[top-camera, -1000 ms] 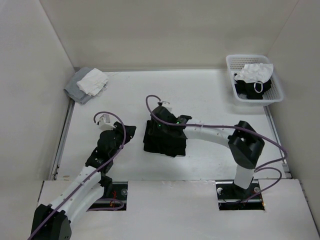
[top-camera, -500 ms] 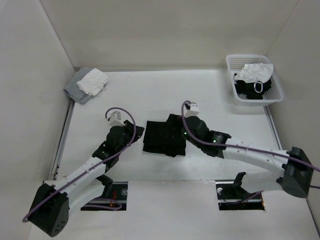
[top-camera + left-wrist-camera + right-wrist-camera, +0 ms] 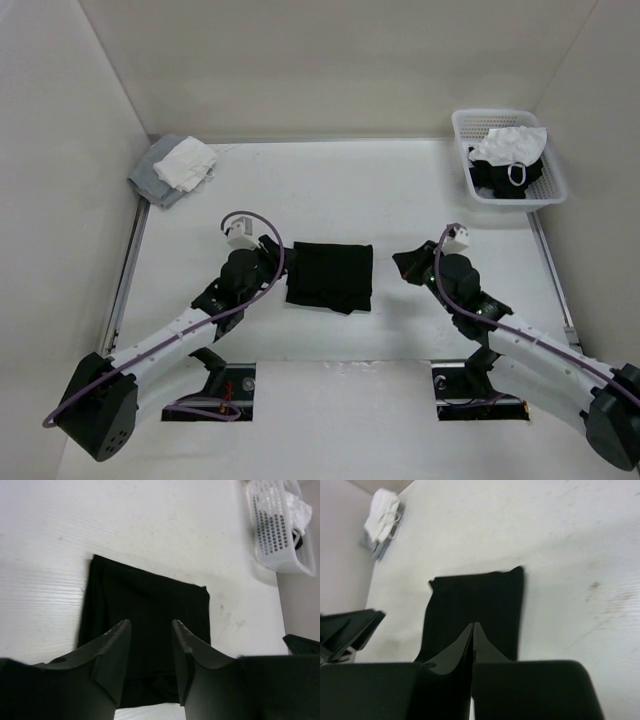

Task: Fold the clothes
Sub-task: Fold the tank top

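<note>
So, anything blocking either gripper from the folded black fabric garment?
Nothing visible. The left gripper, jaws open, sits right at the black fabric garment's left edge. The shut right gripper is apart from its right edge, with only bare white table between.

Light: bright, even and soft from above across the white table (image 3: 420, 200); I see no glare.
Shadows: faint, only soft grey under the arms.
Overhead view: sharp; the walls lean outward at the edges.
Shirt (image 3: 330, 275): near-solid black, folds barely readable.
Left wrist view: table blurred, left gripper (image 3: 150, 625) a soft black mass.
Right wrist view: smeared throughout; right gripper (image 3: 472, 626) an unlit black shape.
</note>
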Available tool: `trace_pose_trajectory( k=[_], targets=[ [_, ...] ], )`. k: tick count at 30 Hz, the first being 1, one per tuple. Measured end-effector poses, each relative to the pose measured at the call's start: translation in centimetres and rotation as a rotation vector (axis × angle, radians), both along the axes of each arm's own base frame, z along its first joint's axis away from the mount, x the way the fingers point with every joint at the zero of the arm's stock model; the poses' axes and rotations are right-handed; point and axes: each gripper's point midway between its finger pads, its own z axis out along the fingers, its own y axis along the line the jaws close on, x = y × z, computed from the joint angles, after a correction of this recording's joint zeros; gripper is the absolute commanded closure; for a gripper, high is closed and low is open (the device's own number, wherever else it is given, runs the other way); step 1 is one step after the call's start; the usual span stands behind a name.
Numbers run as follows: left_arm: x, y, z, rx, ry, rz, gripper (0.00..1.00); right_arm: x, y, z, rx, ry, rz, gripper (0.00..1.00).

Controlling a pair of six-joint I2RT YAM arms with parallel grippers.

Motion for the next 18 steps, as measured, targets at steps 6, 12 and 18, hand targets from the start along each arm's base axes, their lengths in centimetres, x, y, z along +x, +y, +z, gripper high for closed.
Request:
trace_pose_trajectory(
  k=[6, 12, 18],
  targets=[
    [0.7, 3.6, -1.7, 0.076, 0.036, 0.082, 0.47, 3.0, -3.4, -2.1, -0.075, 0.028, -0.129, 0.95],
    [0.5, 6.5, -0.9, 0.108, 0.021, 0.146, 0.43, 4.8, -5.3, -3.0, -0.136, 0.016, -0.184, 0.87],
    [0.5, 9.7, -1.0, 0.117, 0.043, 0.245, 0.39, 5.1, -6.2, -3.3, -0.141, -0.009, -0.215, 0.54]
  ],
)
